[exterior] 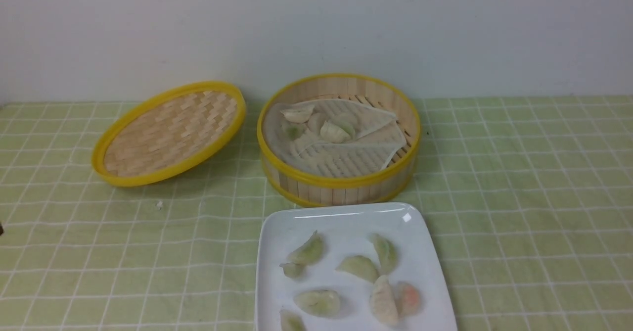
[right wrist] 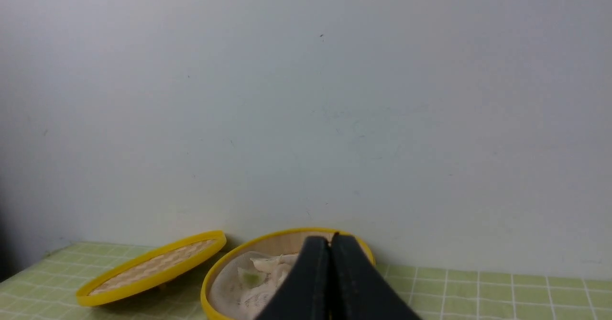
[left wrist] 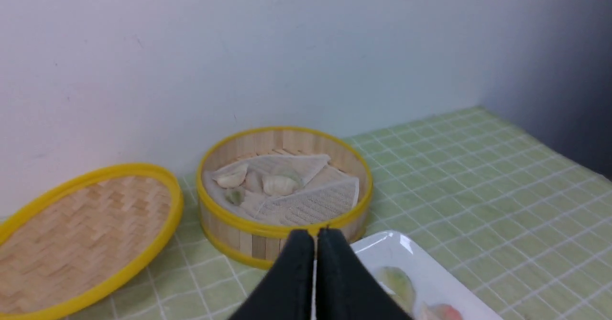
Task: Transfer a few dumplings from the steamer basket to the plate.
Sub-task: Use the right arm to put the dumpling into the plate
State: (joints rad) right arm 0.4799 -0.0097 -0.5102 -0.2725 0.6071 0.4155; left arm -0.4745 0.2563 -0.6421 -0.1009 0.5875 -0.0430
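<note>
L claw (left wrist: 315, 232) closed, steamer basket (left wrist: 230, 237) just beyond

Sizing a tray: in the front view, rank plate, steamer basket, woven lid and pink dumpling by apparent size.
Plate, but nearest the camera and cropped, so unsure.
Steamer basket and woven lid: alike; lid tilted.
Pink dumpling: smallest.

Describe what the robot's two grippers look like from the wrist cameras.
The left gripper has two matte black fingers, broad at the base and tapering to blunt tips, so that together they form a wedge. The right gripper looks the same: black and tapered. No cables, markings or lettering show on either.
</note>
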